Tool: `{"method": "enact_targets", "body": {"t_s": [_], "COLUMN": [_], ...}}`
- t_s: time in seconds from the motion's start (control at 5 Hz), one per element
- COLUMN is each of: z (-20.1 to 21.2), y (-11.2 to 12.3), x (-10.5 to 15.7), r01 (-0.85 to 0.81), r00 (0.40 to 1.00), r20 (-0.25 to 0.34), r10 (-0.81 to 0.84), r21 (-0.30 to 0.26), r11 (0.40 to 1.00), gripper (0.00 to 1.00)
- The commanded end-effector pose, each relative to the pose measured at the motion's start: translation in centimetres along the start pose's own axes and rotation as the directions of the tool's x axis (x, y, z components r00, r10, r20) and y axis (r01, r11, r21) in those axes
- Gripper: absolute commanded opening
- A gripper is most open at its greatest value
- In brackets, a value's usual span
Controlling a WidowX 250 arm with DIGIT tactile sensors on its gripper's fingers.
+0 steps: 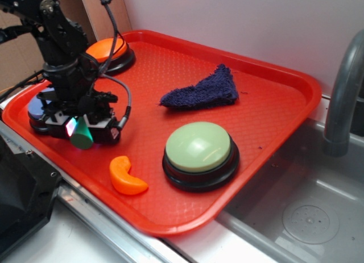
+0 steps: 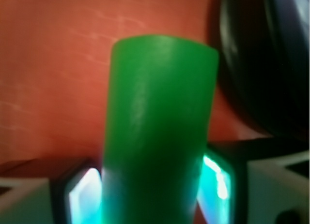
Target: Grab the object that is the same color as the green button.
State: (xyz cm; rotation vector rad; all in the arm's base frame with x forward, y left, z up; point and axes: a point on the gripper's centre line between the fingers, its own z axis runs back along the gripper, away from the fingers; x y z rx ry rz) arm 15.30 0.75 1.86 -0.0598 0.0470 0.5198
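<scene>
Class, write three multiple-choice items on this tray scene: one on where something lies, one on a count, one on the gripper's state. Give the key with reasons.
1. Where does the orange crescent piece lie?
A. left of the green button, near the tray's front edge
B. on the blue cloth
C. in the sink

2. How many push-buttons sit on the red tray?
A. one
B. two
C. three

3. What is the gripper doing?
A. hanging open above the cloth
B. closing on the green cylinder
C. pressing the green button

Key: A, the crescent sits beside the button by the front rim; C, green, orange and blue buttons show; B, the wrist view shows the cylinder between both fingers.
</scene>
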Motion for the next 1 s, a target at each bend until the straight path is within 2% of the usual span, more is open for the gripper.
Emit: {"method": "enact_targets", "body": {"t_s": [0.0, 0.2, 0.4, 0.6, 0.8], "z": [9.1, 14.1, 19.3, 20.0, 19.3], "y": [-3.2, -2.3, -1.1, -1.8, -2.0], "x": [-0.3, 0.3, 2.2, 3.7, 4.6], "r01": [0.303, 0.316, 0.297, 0.317, 0.33], "r00": [0.953, 0.944, 0.946, 0.931, 0.927], "r20": [0.02, 0.094, 0.133, 0.171, 0.158], "r10": [-0.302, -0.316, -0.297, -0.322, -0.339], "r21": [-0.05, 0.012, 0.021, 0.057, 0.081], "r11": [0.952, 0.949, 0.955, 0.947, 0.94], "gripper": [0.0, 0.0, 0.0, 0.0, 0.0]}}
